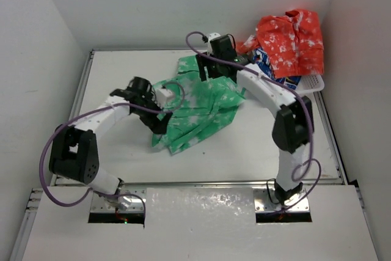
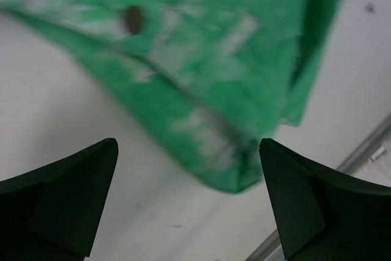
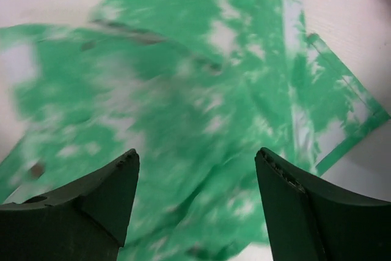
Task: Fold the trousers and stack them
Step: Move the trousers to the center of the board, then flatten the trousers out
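The trousers (image 1: 198, 111) lie bunched in the middle of the table (image 1: 244, 151), their long axis running from near-left to far-right. My left gripper (image 2: 188, 145) is spread wide at their edge, holding nothing. My right gripper (image 3: 197, 154) hangs spread over the cloth, also empty.

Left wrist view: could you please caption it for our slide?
Open left fingers frame bright green, white-blotched cloth trousers lying on the white table.
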Controlling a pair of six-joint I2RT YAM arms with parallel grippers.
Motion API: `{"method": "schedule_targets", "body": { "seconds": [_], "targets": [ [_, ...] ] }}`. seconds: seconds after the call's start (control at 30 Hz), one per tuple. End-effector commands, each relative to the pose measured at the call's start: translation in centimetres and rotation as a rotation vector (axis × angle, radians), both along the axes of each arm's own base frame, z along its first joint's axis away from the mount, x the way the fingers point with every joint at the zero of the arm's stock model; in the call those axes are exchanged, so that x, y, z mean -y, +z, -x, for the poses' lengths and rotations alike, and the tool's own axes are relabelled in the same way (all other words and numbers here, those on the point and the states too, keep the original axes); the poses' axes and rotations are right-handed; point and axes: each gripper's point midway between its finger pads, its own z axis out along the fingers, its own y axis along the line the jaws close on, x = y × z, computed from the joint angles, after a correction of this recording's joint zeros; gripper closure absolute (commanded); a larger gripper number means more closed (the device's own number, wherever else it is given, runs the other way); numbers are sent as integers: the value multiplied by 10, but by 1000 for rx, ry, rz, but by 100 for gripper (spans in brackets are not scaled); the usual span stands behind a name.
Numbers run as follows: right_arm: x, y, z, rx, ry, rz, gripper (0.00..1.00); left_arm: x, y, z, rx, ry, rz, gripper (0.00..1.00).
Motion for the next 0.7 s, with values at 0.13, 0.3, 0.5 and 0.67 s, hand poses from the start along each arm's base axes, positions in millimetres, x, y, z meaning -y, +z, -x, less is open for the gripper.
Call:
{"method": "schedule_targets", "body": {
  "seconds": [0.13,0.3,0.5,0.67],
  "targets": [
    [54,-119,-25,-309,-136,177,39,27,-52,20,-21,-199,-99,3],
    [63,-170,35,-475,-96,181,77,4,-70,-32,-2,-53,-201,38],
    [26,-190,138,-531,181,164,100,-60,-25,-156,228,271,-291,100],
    [-82,-149,209,-438,595,41,100,-66,24,-243,416,345,-268,100]
  ]
}}
